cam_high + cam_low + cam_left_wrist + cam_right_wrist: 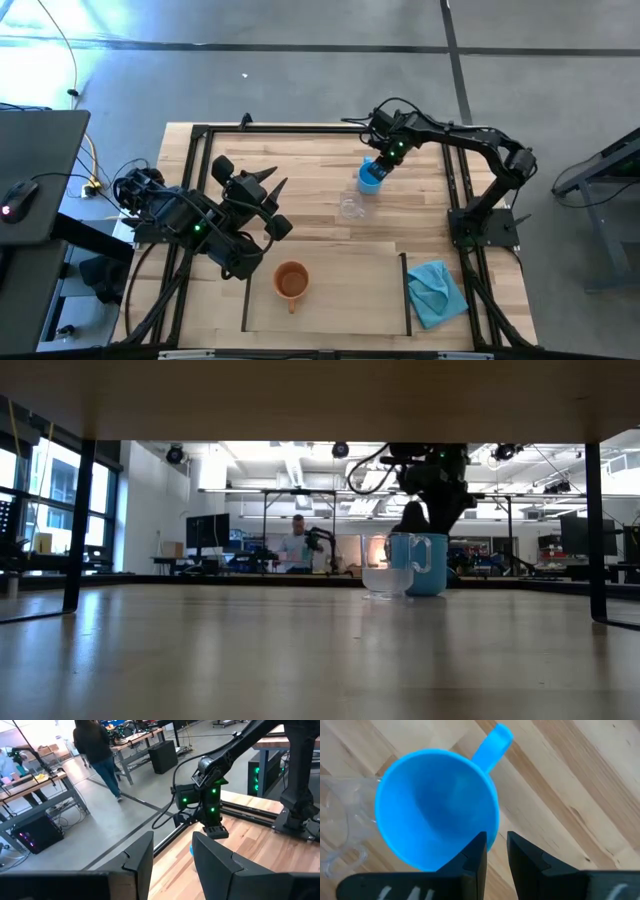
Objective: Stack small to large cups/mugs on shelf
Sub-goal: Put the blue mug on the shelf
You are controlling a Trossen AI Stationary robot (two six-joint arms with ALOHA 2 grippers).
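Observation:
The bright blue mug stands upright on its base on the far right part of the tabletop. My right gripper is above it, part open at its rim. The clear glass cup stands right beside the mug. The orange mug stands upright on the pale shelf panel near the table's near edge. My left gripper hovers open over the table's left part, holding nothing. My right gripper comes from above, pointing down, and is part open at the blue mug's rim wall about a quarter turn from the handle. One finger is inside the mug and the other outside. The mug stands upright with its base on the table.
A teal cloth lies at the near right corner. A black metal frame rims the table, and two black strips edge the shelf panel. Bare wood lies between the cups and the shelf. People show in the room beyond.

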